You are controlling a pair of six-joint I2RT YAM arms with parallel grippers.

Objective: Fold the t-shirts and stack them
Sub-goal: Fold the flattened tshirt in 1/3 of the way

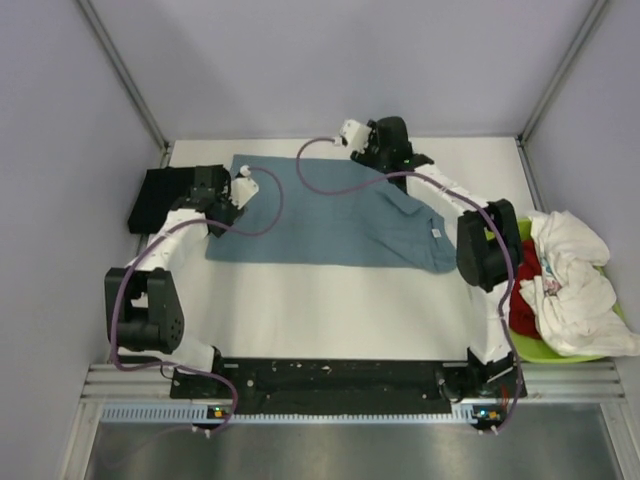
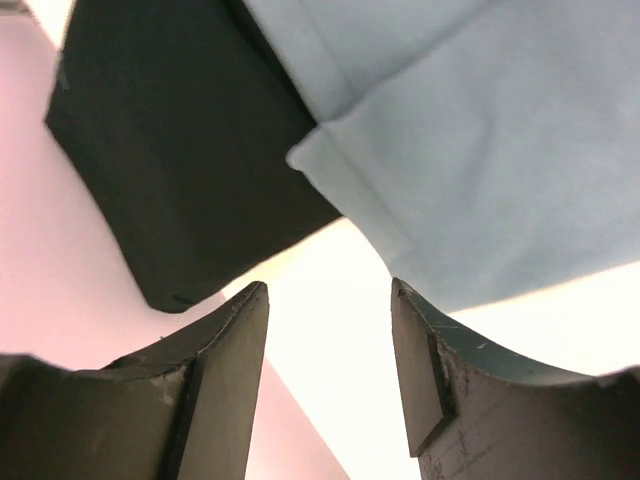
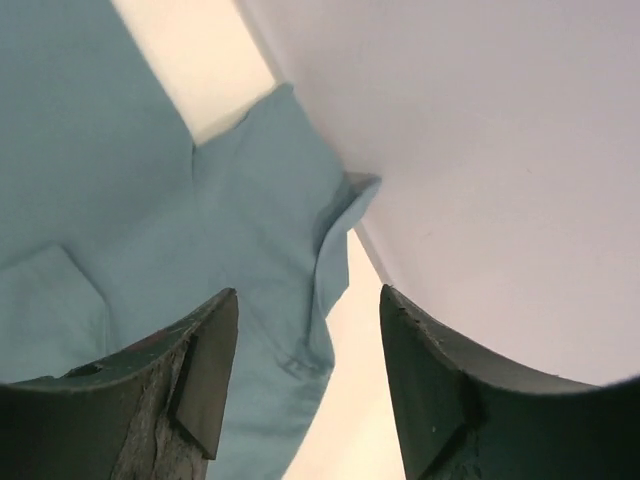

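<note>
Between the two grippers, a slate-blue cloth t-shirt [image 1: 320, 225] lay spread nearly flat on the white tabletop [image 1: 330, 310], with one sleeve rumpled toward the right arm. Just ahead of the left gripper [image 2: 330, 300], whose jaws stood apart with nothing between them, sat a hemmed corner of that shirt. Ahead and to its left lay a folded black cloth t-shirt [image 2: 170, 150]; the two cloths touched. The right gripper [image 3: 310, 310] likewise gaped empty above the creased sleeve, with the pale wall close on its right. Well off to that arm's outer side, a lime-green plastic bin [image 1: 540, 350] held crumpled white shirts [image 1: 575, 285] and a red shirt [image 1: 523, 312]. The blue fabric looked light, limp and apt to bunch or drag. It would probably handle best pinched at the doubled hem corners and lifted by both grippers together, so that the middle did not sag.
</note>
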